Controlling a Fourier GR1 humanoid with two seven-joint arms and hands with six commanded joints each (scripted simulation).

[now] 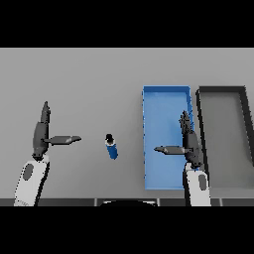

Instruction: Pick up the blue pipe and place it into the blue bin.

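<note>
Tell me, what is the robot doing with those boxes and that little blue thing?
Nothing is being held yet. The blue pipe lies on the grey table, between the two hands and to the left of the blue bin. The left hand is open, off to the pipe's left. The right hand is open too and hangs over the blue bin. A dark bin sits beside the blue one, further right. The pipe has not gone into the blue bin yet.
</note>
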